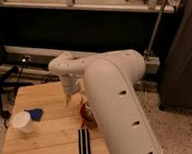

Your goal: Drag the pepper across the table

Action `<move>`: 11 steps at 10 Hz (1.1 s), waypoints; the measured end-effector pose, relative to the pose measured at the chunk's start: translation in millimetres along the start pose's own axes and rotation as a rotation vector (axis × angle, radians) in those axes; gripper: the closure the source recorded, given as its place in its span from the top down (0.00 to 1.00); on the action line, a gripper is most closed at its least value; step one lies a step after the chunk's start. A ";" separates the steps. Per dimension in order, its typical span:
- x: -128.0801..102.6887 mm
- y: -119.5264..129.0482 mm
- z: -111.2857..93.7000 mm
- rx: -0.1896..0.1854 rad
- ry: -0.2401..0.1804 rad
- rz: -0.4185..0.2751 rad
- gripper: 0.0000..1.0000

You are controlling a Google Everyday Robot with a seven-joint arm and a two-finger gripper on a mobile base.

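The table is a square top of light wood planks with visible slat lines. The arm is a smooth, white, rounded shell that hides the table's right edge. The gripper hangs low over the table, near the far edge and right of centre. Jaw state: open.

The pepper shows only as a small orange-red patch just right of the gripper, at the far rim of the bowl. Its long axis and pointing direction cannot be told. The bowl is round and dark red, and the arm partly hides it.

A white cup stands near the left edge, with a flat blue piece beside it. A dark striped bar lies at the near edge.

The floor is speckled and the back wall is dark. A metal pole leans on the right.
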 end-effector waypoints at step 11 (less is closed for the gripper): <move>-1.1 -5.3 48.4 -0.020 -0.016 0.011 0.53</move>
